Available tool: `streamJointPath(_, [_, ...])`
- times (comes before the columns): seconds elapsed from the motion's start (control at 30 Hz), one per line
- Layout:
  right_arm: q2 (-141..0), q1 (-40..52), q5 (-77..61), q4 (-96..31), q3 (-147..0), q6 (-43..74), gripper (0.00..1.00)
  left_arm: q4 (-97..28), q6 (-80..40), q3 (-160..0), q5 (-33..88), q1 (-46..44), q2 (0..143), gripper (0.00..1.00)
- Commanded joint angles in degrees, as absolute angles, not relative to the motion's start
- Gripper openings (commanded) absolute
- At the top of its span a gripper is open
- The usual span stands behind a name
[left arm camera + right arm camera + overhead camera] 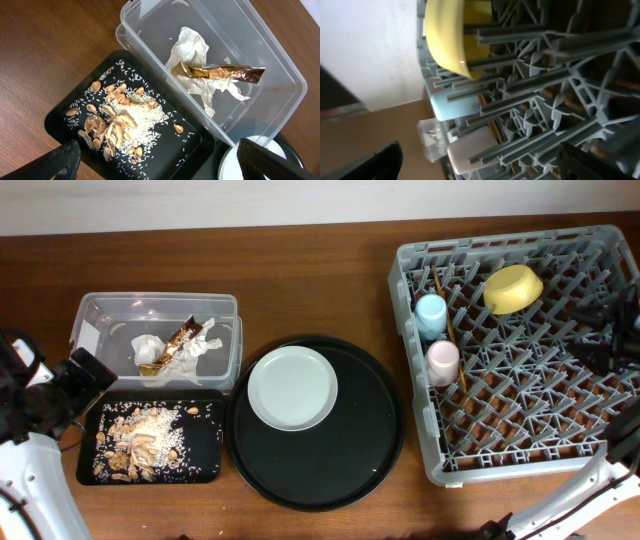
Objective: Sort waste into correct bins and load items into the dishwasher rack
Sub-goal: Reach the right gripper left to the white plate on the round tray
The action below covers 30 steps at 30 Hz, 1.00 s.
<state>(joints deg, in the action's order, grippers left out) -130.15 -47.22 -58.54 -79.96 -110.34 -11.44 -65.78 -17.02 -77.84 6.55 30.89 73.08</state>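
The left gripper (165,165) and right gripper (480,162) are both wide apart and empty. Pinch the rim of the plate (291,387) tight. Then stand it between pegs in the rack (540,380) by the right edge.

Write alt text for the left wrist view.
A clear tub holds a crumpled white napkin and a gold candy wrapper; beside it, a black tray holds food scraps. Both sit on a wooden table.

The brown wooden counter (320,280) carries a clear plastic tub (100,302) at the left rear and a shallow black rectangular tray (205,455) just in front of it. A large round black tray (360,460) lies in the middle, and a grey dishwasher rack (404,350) stands on the right.
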Motion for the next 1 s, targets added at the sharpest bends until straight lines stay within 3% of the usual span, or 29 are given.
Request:
streamJointPath(0.0, [-119.28,-39.07,-49.41,-80.01,-110.21,-10.09,0.99,-65.76,-17.54,-77.78,5.96,31.20,72.79,0.99])
streamJointPath(0.13, [-111.07,-25.36,-37.28,-80.20,-110.21,-6.72,0.99,-65.76,-17.54,-77.78,5.93,31.20,72.79,0.99])
streamJointPath(0.37, [-108.36,15.62,-13.10,-82.17,-110.13,0.49,0.99,-65.76,-17.54,-77.78,5.93,31.20,72.77,0.99])
streamJointPath(0.57, [-114.78,40.47,-11.09,-75.83,-110.13,4.64,0.99,-65.76,-17.54,-77.78,5.93,31.18,72.77,0.99])
streamJointPath(0.73, [-121.47,51.72,-7.77,-69.45,-110.13,5.45,0.99,-65.76,-17.54,-77.78,5.96,31.20,72.77,0.99])
streamJointPath(0.93, [-128.05,54.85,-5.28,-65.25,-110.13,7.84,0.99,-65.76,-17.52,-77.78,5.96,31.20,72.77,0.99])
streamJointPath(0.97, [-128.92,54.72,-5.23,-64.49,-110.13,7.84,0.88,-65.76,-17.52,-77.78,5.93,31.20,72.77,0.99])
